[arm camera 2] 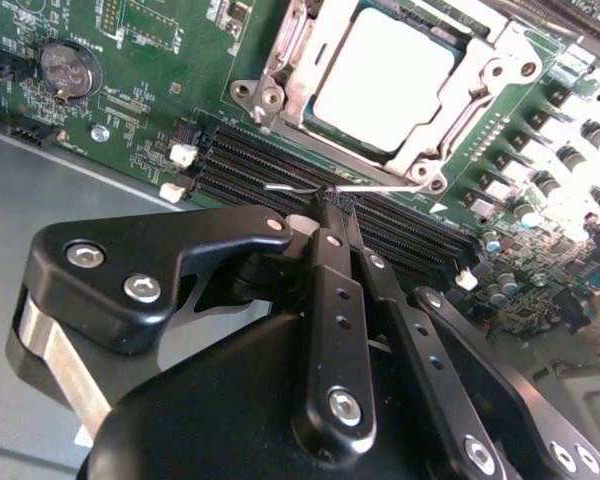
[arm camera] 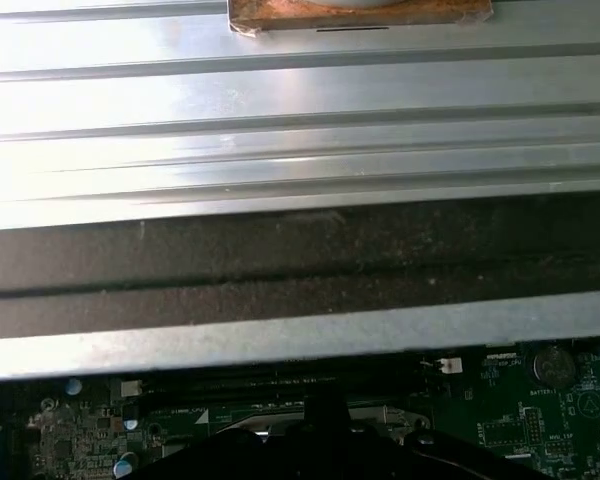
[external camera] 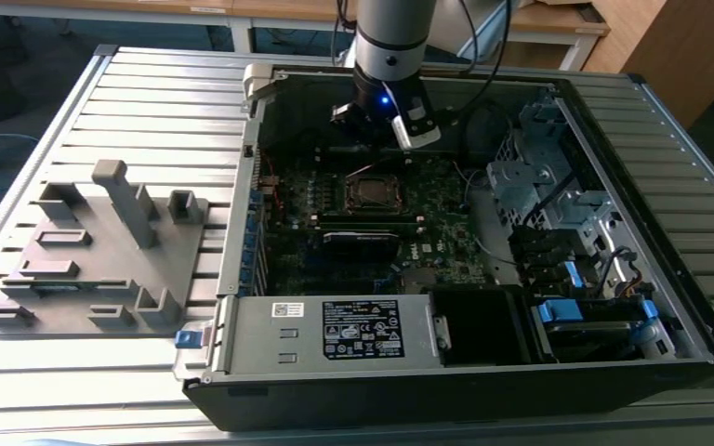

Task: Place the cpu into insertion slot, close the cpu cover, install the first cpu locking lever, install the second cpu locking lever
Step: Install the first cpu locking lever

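The gripper (arm camera 2: 330, 203) has its fingers pressed together, their tips touching a thin wire lever (arm camera 2: 290, 187) that sticks out over the black memory slots (arm camera 2: 250, 160). I cannot tell whether they pinch the wire or only rest on it. Just beyond the tips, across those slots, the cpu (arm camera 2: 385, 75) sits flat in the insertion slot (external camera: 370, 192) near the middle of the green circuit board (arm camera 2: 130, 110). The cpu cover (arm camera 2: 500, 75) lies shut around it, leaving its grey top bare. The board lies inside an open computer case (external camera: 456, 372) on the slatted metal bench (external camera: 146, 102).
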